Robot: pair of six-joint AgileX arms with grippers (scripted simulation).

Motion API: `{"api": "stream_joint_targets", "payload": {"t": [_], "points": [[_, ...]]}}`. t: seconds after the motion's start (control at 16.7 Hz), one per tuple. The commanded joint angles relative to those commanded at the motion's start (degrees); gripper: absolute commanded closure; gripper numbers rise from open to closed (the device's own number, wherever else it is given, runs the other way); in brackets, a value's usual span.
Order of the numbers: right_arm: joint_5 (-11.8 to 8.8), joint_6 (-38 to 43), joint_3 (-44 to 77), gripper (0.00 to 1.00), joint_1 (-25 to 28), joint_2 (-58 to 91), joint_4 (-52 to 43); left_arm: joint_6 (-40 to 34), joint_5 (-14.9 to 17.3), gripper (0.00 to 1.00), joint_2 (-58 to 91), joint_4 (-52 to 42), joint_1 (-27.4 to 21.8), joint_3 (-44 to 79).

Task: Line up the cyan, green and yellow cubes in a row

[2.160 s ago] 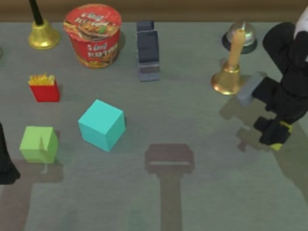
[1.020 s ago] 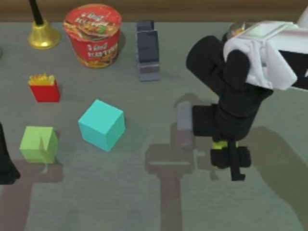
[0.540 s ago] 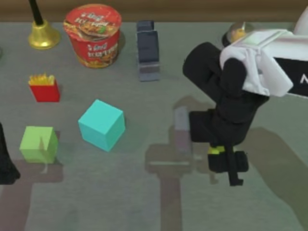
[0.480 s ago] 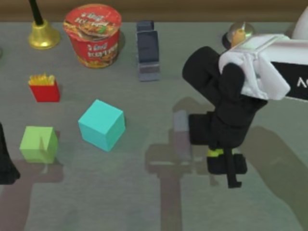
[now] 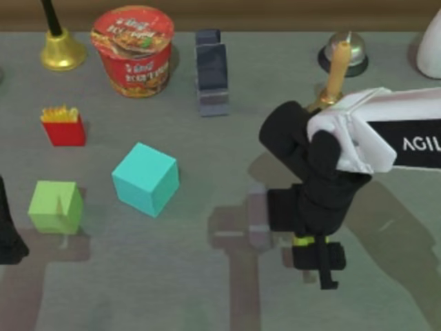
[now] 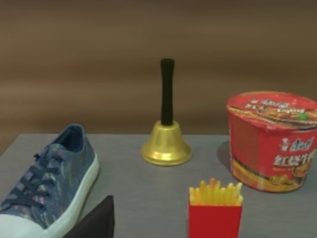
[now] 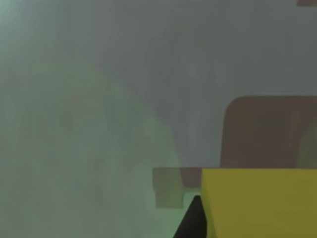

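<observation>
From above, you see the right gripper point(image 5: 318, 265) low over the middle of the table point(image 5: 172, 276), clamped on the yellow cube point(image 5: 301, 241), likely to carry it toward the cyan cube point(image 5: 145, 178) and green cube point(image 5: 55, 206) at the left. The arm hides most of it. The left gripper point(image 5: 8, 238) sits parked at the left edge; you cannot tell its grip. Its wrist view shows a bell point(image 6: 166, 141) and fries point(image 6: 215, 210), no cubes. The right wrist view shows the yellow cube point(image 7: 260, 203) up close, cut off.

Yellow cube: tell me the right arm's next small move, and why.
Probably lower it to the table and let go. The right hand holds the yellow cube right of the cyan cube and green cube; the left arm is parked at the left edge.
</observation>
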Motion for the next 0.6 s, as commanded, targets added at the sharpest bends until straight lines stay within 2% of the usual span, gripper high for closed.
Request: {"api": "stream_joint_targets", "payload": {"t": [0.06,0.6], "points": [[0.0,0.0,0.0,1.0,0.0,0.0,0.0,0.0,0.0,0.0,0.0,0.0,0.0,0.0],[0.0,0.0,0.0,0.32,0.0,0.0,0.0,0.0,0.0,0.0,0.0,0.0,0.0,0.0]]}}
